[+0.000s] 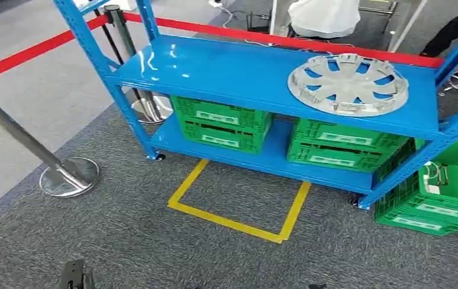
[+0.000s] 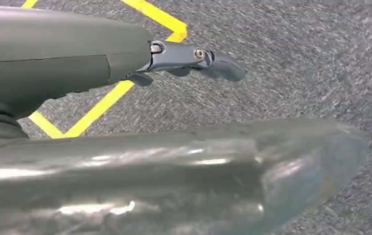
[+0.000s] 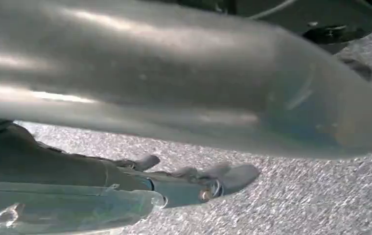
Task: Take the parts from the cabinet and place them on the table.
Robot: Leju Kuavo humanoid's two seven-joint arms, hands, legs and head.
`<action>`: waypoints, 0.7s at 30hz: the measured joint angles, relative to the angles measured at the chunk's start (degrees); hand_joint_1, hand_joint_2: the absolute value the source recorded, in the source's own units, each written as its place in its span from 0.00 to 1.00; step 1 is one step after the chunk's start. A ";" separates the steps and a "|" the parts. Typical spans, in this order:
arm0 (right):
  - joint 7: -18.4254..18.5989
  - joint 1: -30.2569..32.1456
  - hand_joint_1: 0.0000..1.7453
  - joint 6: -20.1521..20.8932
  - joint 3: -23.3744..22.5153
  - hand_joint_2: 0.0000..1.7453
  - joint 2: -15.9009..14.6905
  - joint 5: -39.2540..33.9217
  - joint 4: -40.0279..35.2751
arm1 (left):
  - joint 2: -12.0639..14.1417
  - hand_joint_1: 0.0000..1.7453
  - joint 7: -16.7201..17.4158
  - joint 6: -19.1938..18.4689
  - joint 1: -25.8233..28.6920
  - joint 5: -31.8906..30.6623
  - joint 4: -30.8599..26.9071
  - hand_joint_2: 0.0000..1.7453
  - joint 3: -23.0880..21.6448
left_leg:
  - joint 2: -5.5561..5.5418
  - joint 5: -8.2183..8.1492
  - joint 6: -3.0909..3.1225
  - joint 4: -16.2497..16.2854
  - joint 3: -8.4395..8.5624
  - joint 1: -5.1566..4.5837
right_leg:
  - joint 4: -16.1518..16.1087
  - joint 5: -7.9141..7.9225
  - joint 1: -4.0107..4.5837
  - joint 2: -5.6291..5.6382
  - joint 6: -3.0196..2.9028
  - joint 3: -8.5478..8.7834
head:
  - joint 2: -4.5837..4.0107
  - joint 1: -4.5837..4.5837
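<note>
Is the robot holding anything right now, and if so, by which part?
Nothing. The left hand and right hand hang over carpet; the hubcap sits untouched.

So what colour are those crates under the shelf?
Green crates, clearest in the head view.

Workshop or demo floor, blue steel rack (image 1: 226, 72), green crates (image 1: 220, 123), red barrier belt (image 1: 28, 54), yellow floor tape (image 1: 232, 223)

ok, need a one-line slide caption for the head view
Silver hubcap lying on the blue shelving unit's top shelf, green crates below, yellow floor marking in front.
</note>
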 joint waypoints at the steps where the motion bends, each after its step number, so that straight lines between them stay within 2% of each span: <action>1: -0.13 0.04 0.00 0.00 0.00 0.00 0.00 -0.07 0.00 | 0.07 0.00 -0.26 0.04 0.06 0.02 0.00 0.00 0.02 | 0.01 1.78 -0.10 -1.84 0.90 0.15 | 0.01 -0.16 -0.08 -0.13 0.17 0.18 | 0.00 -0.02; 2: -0.28 0.05 0.00 0.00 0.00 0.00 0.02 -0.04 0.00 | 0.13 0.00 -0.53 0.13 0.06 0.04 0.00 0.00 0.00 | 0.09 4.30 -0.19 -5.91 3.04 0.24 | 0.01 -0.40 -0.20 -0.30 0.37 0.54 | 0.00 0.00; 3: -0.39 0.02 0.00 0.00 0.00 0.00 0.04 -0.04 0.00 | 0.18 0.00 -0.72 0.20 0.03 0.07 0.00 0.00 0.02 | 0.37 6.79 -0.24 -11.21 6.02 0.31 | 0.01 -0.66 -0.38 -0.43 0.70 1.00 | 0.00 0.00; 4: -0.46 0.00 0.00 0.00 0.00 0.00 0.02 -0.04 0.00 | 0.18 0.00 -0.81 0.22 0.02 0.04 0.00 0.00 0.00 | 1.42 8.25 -0.37 -16.02 8.86 0.42 | 0.00 -0.99 -0.27 -0.56 1.17 1.37 | 0.00 -0.09; 5: -0.50 -0.01 0.00 0.00 0.00 0.00 0.02 -0.04 0.00 | 0.07 0.00 -0.85 0.22 -0.20 0.04 0.00 0.00 0.00 | 1.51 6.70 -0.07 -18.25 9.90 0.15 | 0.37 -1.62 0.13 -0.53 1.63 1.15 | 0.00 -0.56; 6: -0.50 -0.04 0.00 -0.02 0.00 0.00 0.02 -0.06 0.00 | 0.07 0.00 -0.88 0.22 -0.24 0.04 0.00 0.00 0.00 | 1.07 6.61 0.86 -17.96 9.86 0.19 | -0.20 -1.87 0.17 -0.62 1.88 1.46 | 0.00 -0.26; 8: -0.50 0.01 0.00 0.00 0.00 0.00 0.02 -0.09 0.00 | 0.05 0.00 -0.96 0.28 -0.05 0.02 0.00 0.00 0.00 | 0.90 6.08 1.87 -18.15 9.96 0.22 | -0.02 -1.35 0.10 -0.71 2.67 2.77 | 0.00 0.04; 9: -0.50 -0.01 0.00 0.00 0.00 0.00 0.04 -0.09 -0.02 | 0.07 0.00 -0.96 0.28 0.01 0.02 0.00 0.00 0.02 | 0.57 6.00 2.34 -18.15 10.87 0.28 | 0.12 -1.72 -0.07 -0.75 3.01 3.08 | 0.00 0.11; 10: -0.54 -0.03 0.00 0.02 0.00 0.00 0.02 -0.09 -0.02 | 0.11 0.00 -0.98 0.39 0.12 0.02 0.00 0.00 0.04 | 0.62 5.69 2.81 -18.36 11.51 0.29 | 1.05 -2.42 -0.11 -0.64 3.13 2.64 | 0.00 0.19; 11: -0.55 -0.16 0.00 0.04 0.00 0.00 0.02 -0.07 0.00 | 0.24 0.00 -1.03 0.46 -0.01 0.02 0.00 0.00 0.04 | 0.59 5.46 3.13 -18.35 11.99 0.23 | 4.16 -3.80 -0.09 -0.41 3.13 1.20 | 0.00 0.30; 12: -0.55 -0.17 0.00 0.07 0.00 0.00 0.02 -0.07 0.00 | 0.31 0.00 -1.03 0.48 -0.05 0.02 0.00 0.00 0.04 | 0.53 5.15 3.49 -18.35 12.31 0.11 | 8.57 -5.27 -0.06 -0.22 3.17 -1.48 | 0.00 0.59; 14: -0.55 -0.06 0.00 0.11 0.00 0.00 0.04 -0.07 0.00 | 0.31 0.00 -1.03 0.48 0.06 0.02 0.00 0.00 0.04 | 0.24 4.21 3.67 -18.35 13.13 -0.12 | 17.31 -8.41 0.04 0.04 3.21 -7.74 | 0.00 0.72; 15: -0.52 0.16 0.00 0.15 0.02 0.00 0.07 -0.07 0.00 | 0.31 0.00 -1.03 0.48 0.17 0.02 0.00 0.00 0.04 | 0.02 3.67 3.66 -18.35 13.74 -0.18 | 18.45 -8.82 0.04 0.04 3.13 -9.50 | 0.00 0.74; 16: -0.52 0.42 0.00 0.17 0.02 0.00 0.07 -0.06 0.00 | 0.35 0.00 -1.03 0.48 0.24 0.02 0.00 0.00 0.04 | -0.25 3.03 3.62 -18.35 14.56 -0.21 | 17.27 -8.07 0.04 0.04 2.97 -10.01 | 0.00 0.74; 17: -0.52 0.60 0.00 0.17 0.00 0.00 0.07 -0.07 0.00 | 0.37 0.00 -1.03 0.50 0.28 0.02 0.00 0.00 0.07 | -0.46 2.30 3.51 -18.35 15.58 -0.24 | 14.00 -6.10 0.04 0.05 2.75 -9.57 | 0.00 0.79; 18: -0.52 0.70 0.00 0.17 0.00 0.00 0.07 -0.07 0.00 | 0.40 0.00 -1.05 0.50 0.29 0.02 0.00 0.00 0.07 | -0.61 1.50 3.37 -18.35 16.68 -0.27 | 9.54 -3.00 0.05 0.10 2.42 -8.58 | 0.00 0.74; 19: -0.54 0.79 0.00 0.17 0.00 0.00 0.07 -0.04 0.00 | 0.39 0.00 -1.05 0.50 0.33 0.02 0.00 0.00 0.07 | -0.64 0.69 3.18 -18.37 17.36 -0.27 | 5.37 1.30 0.09 0.23 2.08 -7.84 | 0.00 0.94; 20: -0.52 1.04 0.00 0.15 0.00 0.00 0.04 -0.07 0.11 | 0.33 0.00 -1.07 0.50 0.26 0.02 0.11 0.00 0.07 | -0.72 -0.07 2.89 -18.11 18.02 -0.31 | 2.47 5.54 0.32 0.42 1.76 -8.15 | -0.02 1.01; 21: -0.52 0.93 0.00 0.20 0.00 0.00 0.04 -0.06 0.11 | 0.35 0.00 -1.07 0.50 0.29 0.02 0.11 0.00 0.07 | -0.95 -0.72 2.39 -18.38 18.30 -0.38 | 2.71 4.51 0.53 0.42 1.78 -7.49 | 0.00 0.92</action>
